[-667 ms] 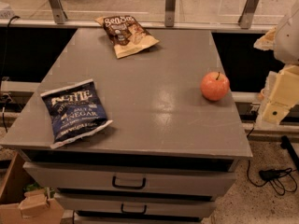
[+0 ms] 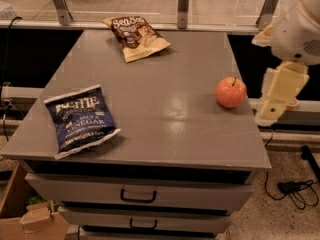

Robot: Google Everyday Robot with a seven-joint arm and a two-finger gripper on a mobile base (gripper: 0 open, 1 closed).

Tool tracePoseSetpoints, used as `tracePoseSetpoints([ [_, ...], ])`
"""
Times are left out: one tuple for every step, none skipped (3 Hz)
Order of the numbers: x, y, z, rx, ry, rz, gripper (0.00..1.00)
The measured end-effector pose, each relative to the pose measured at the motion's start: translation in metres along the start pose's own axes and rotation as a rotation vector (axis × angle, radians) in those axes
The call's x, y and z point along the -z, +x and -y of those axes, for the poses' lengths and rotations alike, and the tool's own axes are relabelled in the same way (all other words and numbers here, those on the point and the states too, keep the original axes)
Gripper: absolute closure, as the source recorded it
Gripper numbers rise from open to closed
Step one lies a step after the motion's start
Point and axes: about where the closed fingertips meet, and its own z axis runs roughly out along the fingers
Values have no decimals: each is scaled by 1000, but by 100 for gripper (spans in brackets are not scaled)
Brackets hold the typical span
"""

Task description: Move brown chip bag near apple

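Currently I have the gripper (image 2: 277, 101) hanging off the right side of the grey table (image 2: 170, 134), past its edge and just right of the apple (image 2: 231, 92), not touching it. It points downward from the white arm (image 2: 300, 31) in the upper right corner. The pincer is parted wide.

On my screen the brown chip bag (image 2: 136, 36) lies flat at the far edge of the table, a little left of centre, its dark top turned toward the back left and its tan end toward the right. It sits well apart from the apple, which stands upright near the right edge, stem up.

A dark blue Kettle bag (image 2: 81, 120) lies flat near the front left corner, well apart from both. Below the tabletop I see 2 drawers, each with a dark handle (image 2: 138, 196). A cardboard box (image 2: 20, 219) sits on the floor at lower left, and black cables (image 2: 295, 189) trail at lower right.
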Motion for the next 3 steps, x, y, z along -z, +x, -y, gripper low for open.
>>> tracePoseSetpoints([
  [-17, -58, 44, 89, 36, 86, 0],
  [-24, -134, 76, 142, 78, 181, 0],
  [-24, -134, 76, 142, 78, 180, 0],
])
